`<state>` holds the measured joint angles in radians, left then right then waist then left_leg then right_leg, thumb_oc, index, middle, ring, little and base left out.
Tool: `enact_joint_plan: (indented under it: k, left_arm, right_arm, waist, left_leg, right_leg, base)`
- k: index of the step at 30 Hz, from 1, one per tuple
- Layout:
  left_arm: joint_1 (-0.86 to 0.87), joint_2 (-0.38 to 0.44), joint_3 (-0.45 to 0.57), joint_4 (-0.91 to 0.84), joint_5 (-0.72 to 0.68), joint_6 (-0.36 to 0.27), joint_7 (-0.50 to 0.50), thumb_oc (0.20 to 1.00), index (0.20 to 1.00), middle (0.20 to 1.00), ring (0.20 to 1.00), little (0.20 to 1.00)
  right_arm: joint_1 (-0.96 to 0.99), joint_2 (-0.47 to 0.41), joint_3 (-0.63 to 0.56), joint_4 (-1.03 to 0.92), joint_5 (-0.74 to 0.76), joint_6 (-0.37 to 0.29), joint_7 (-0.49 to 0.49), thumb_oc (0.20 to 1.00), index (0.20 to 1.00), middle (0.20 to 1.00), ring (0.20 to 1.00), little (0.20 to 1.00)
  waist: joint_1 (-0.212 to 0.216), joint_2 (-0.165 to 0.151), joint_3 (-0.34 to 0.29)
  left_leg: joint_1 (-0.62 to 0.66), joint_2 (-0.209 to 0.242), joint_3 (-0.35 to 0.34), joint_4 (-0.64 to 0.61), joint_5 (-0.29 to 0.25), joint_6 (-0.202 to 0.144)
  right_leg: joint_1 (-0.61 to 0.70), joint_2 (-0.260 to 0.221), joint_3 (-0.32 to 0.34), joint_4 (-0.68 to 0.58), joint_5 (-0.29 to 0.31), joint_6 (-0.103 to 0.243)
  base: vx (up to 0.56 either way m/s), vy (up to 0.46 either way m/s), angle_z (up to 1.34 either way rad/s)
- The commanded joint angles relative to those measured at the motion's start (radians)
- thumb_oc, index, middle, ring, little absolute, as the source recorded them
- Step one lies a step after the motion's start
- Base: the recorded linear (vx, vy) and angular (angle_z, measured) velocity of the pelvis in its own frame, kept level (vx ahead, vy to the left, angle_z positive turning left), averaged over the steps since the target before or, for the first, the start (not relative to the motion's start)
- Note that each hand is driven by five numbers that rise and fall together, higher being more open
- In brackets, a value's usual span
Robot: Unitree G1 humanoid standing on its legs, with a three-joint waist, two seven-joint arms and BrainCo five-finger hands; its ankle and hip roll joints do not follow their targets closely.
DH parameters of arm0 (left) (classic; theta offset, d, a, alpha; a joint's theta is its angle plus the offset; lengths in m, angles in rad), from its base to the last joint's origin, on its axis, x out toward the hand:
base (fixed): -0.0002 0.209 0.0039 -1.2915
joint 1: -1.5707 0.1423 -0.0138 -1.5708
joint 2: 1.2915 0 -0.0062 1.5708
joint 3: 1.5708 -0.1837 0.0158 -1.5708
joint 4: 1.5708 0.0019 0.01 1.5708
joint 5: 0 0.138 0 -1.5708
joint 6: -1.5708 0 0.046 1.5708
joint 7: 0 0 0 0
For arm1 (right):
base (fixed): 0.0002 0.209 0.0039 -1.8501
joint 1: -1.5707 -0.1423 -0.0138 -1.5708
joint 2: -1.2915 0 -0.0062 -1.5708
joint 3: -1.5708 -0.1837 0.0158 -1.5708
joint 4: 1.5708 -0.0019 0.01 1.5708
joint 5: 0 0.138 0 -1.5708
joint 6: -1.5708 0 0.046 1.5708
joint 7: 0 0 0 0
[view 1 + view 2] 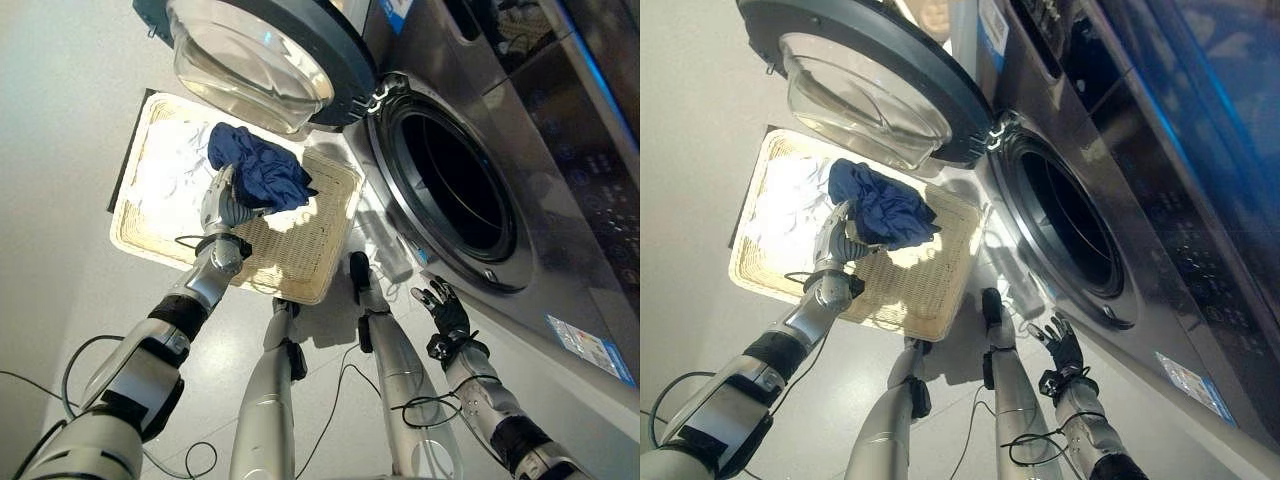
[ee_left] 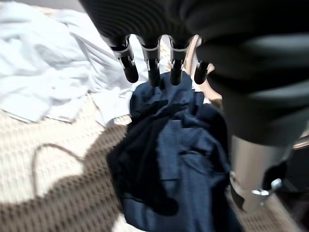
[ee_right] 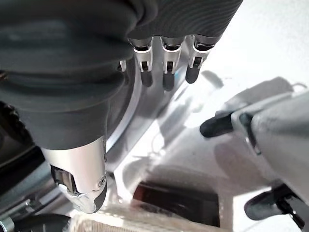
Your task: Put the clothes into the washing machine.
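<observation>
1. My left hand (image 1: 222, 205) is down in the wicker basket (image 1: 300, 275) on the floor, its fingers (image 2: 153, 72) lying nearly straight on the top edge of the dark blue garment (image 1: 262, 168), thumb off to one side. In my left wrist view nothing is pinched yet, so I'd call it touching the cloth, not holding it.
2. The blue garment sits bunched in the basket's far half, toward the washing machine (image 1: 520, 130). White clothes (image 1: 165, 170) lie spread in the basket's left part.
3. My right hand (image 1: 445, 310) hangs low in front of the machine, near its drum opening (image 1: 455, 180), fingers spread and empty.
4. The door (image 1: 265, 50) stands swung open over the basket's far edge. The drum looks dark and I can make out no clothing inside.
5. My judgement: the task is barely begun. Opening the door is done; everything else is left, starting with closing on the blue piece and carrying it right to the drum, then the white ones.
6. Writing: there are stickers on the machine's front, one low by my right hand and one up near the door, but I can read nothing on them.
</observation>
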<state>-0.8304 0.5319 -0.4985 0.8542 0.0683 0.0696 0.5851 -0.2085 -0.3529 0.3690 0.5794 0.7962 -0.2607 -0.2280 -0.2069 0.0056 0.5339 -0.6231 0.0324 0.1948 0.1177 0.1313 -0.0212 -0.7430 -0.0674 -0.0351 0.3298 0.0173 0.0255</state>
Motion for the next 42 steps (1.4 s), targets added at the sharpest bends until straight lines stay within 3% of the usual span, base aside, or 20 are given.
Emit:
enact_joint_plan:
  k: [1, 5, 7, 10, 12, 15, 23, 27, 29, 31, 34, 38, 42]
  left_arm:
    - [-0.074, 0.055, -0.01, 0.051, 0.083, 0.048, 0.09, 1.0, 1.0, 1.0, 1.0, 1.0]
    - [-0.135, 0.059, -0.029, 0.126, 0.117, 0.083, 0.108, 1.0, 1.0, 1.0, 1.0, 1.0]
    - [-0.169, 0.061, -0.045, 0.186, 0.14, 0.157, 0.15, 1.0, 1.0, 1.0, 1.0, 1.0]
    - [-0.197, 0.059, -0.059, 0.239, 0.173, 0.187, 0.17, 1.0, 1.0, 1.0, 1.0, 1.0]
    - [-0.241, 0.065, -0.096, 0.313, 0.259, 0.269, 0.205, 1.0, 1.0, 1.0, 1.0, 1.0]
    - [-0.288, 0.072, -0.137, 0.379, 0.269, 0.295, 0.225, 1.0, 1.0, 1.0, 1.0, 1.0]
    - [-0.381, 0.055, -0.195, 0.466, 0.239, 0.321, 0.139, 1.0, 1.0, 1.0, 1.0, 1.0]
    - [-0.391, 0.036, -0.231, 0.455, 0.216, 0.352, -0.084, 1.0, 1.0, 1.0, 1.0, 1.0]
    - [-0.383, 0.033, -0.218, 0.446, 0.081, 0.321, -0.115, 0.222, 0.222, 0.222, 0.222, 0.222]
    - [-0.381, 0.034, -0.208, 0.443, 0.011, 0.298, -0.119, 0.2, 0.2, 0.2, 0.2, 0.2]
    - [-0.359, 0.043, -0.141, 0.406, -0.133, 0.186, -0.108, 0.2, 0.2, 0.2, 0.2, 0.2]
    - [-0.323, 0.049, -0.077, 0.345, -0.182, 0.059, -0.075, 0.2, 0.2, 0.2, 0.2, 0.2]
    - [-0.279, 0.054, -0.039, 0.252, -0.163, -0.006, -0.025, 0.2, 0.2, 0.2, 0.2, 0.2]
  right_arm:
    - [0.058, -0.009, 0.014, -0.039, -0.011, -0.021, 0.001, 1.0, 1.0, 1.0, 1.0, 1.0]
    - [0.056, -0.013, 0.036, -0.036, 0.01, -0.029, 0.012, 1.0, 1.0, 1.0, 1.0, 1.0]
    - [0.052, -0.014, 0.05, -0.042, 0.018, -0.025, 0.025, 1.0, 1.0, 1.0, 1.0, 1.0]
    - [0.048, -0.015, 0.065, -0.047, 0.019, -0.029, 0.033, 1.0, 1.0, 1.0, 1.0, 1.0]
    - [0.042, -0.023, 0.084, -0.062, 0.03, -0.034, 0.041, 1.0, 1.0, 1.0, 1.0, 1.0]
    - [0.026, -0.027, 0.094, -0.049, 0.042, -0.042, 0.057, 1.0, 1.0, 1.0, 1.0, 1.0]
    - [-0.015, -0.019, 0.126, -0.046, 0.077, -0.057, 0.059, 1.0, 1.0, 1.0, 1.0, 1.0]
    - [-0.034, -0.015, 0.134, -0.094, 0.078, -0.034, 0.028, 1.0, 1.0, 1.0, 1.0, 1.0]
    - [-0.035, -0.011, 0.134, -0.112, 0.069, -0.028, 0.021, 1.0, 1.0, 1.0, 1.0, 1.0]
    - [-0.033, -0.012, 0.136, -0.126, 0.069, -0.024, 0.015, 1.0, 1.0, 1.0, 1.0, 1.0]
    - [-0.018, -0.015, 0.131, -0.16, 0.055, -0.013, 0.007, 1.0, 1.0, 1.0, 1.0, 1.0]
    - [0.008, -0.017, 0.12, -0.185, 0.044, -0.028, 0.017, 1.0, 1.0, 1.0, 1.0, 1.0]
    - [0.029, -0.016, 0.108, -0.214, 0.031, -0.057, 0.018, 1.0, 1.0, 1.0, 1.0, 1.0]
  waist:
    - [-0.015, -0.065, -0.014]
    - [-0.037, -0.084, -0.014]
    - [-0.052, -0.098, -0.014]
    - [-0.064, -0.109, -0.014]
    - [-0.084, -0.126, -0.014]
    - [-0.099, -0.143, -0.014]
    - [-0.123, -0.18, -0.014]
    - [-0.128, -0.193, -0.014]
    - [-0.127, -0.194, -0.014]
    - [-0.126, -0.192, -0.014]
    - [-0.114, -0.184, -0.014]
    - [-0.095, -0.176, -0.014]
    - [-0.069, -0.166, -0.014]
  left_leg:
    - [-0.054, -0.046, 0.076, 0.219, -0.171, -0.02]
    - [-0.076, -0.038, 0.088, 0.254, -0.193, -0.019]
    - [-0.093, -0.034, 0.094, 0.278, -0.206, -0.018]
    - [-0.108, -0.03, 0.1, 0.294, -0.213, -0.02]
    - [-0.135, -0.015, 0.113, 0.325, -0.224, -0.028]
    - [-0.161, 0.003, 0.119, 0.352, -0.237, -0.035]
    - [-0.221, 0.012, 0.106, 0.378, -0.259, -0.034]
    - [-0.259, 0.0, 0.085, 0.381, -0.26, -0.033]
    - [-0.262, -0.004, 0.08, 0.372, -0.256, -0.032]
    - [-0.264, -0.006, 0.077, 0.368, -0.252, -0.032]
    - [-0.26, -0.012, 0.065, 0.345, -0.237, -0.033]
    - [-0.245, -0.018, 0.047, 0.314, -0.222, -0.034]
    - [-0.225, -0.028, 0.025, 0.274, -0.201, -0.034]
  right_leg:
    - [-0.004, 0.04, 0.009, -0.108, 0.088, 0.059]
    - [-0.027, 0.048, 0.026, -0.11, 0.095, 0.057]
    - [-0.046, 0.053, 0.035, -0.105, 0.097, 0.056]
    - [-0.062, 0.057, 0.04, -0.104, 0.1, 0.055]
    - [-0.093, 0.057, 0.041, -0.1, 0.104, 0.054]
    - [-0.121, 0.052, 0.038, -0.102, 0.11, 0.052]
    - [-0.181, 0.071, 0.048, -0.112, 0.123, 0.048]
    - [-0.217, 0.083, 0.054, -0.115, 0.134, 0.046]
    - [-0.222, 0.087, 0.055, -0.114, 0.133, 0.045]
    - [-0.224, 0.09, 0.056, -0.113, 0.131, 0.043]
    - [-0.219, 0.097, 0.053, -0.114, 0.125, 0.039]
    - [-0.203, 0.102, 0.046, -0.117, 0.117, 0.037]
    - [-0.181, 0.107, 0.038, -0.122, 0.112, 0.036]
  base:
    - [0.04, 0.022, 0.0]
    - [0.03, 0.003, -0.11]
    - [0.03, 0.007, -0.07]
    - [0.03, -0.011, -0.16]
    - [0.04, -0.023, -0.14]
    - [0.02, -0.017, -0.04]
    - [0.02, -0.007, -0.06]
    - [0.01, -0.004, 0.0]
    - [0.0, 0.0, 0.0]
    - [0.0, -0.004, 0.02]
    - [0.0, 0.0, 0.0]
    - [0.0, -0.029, 0.02]
    - [-0.02, -0.055, 0.15]
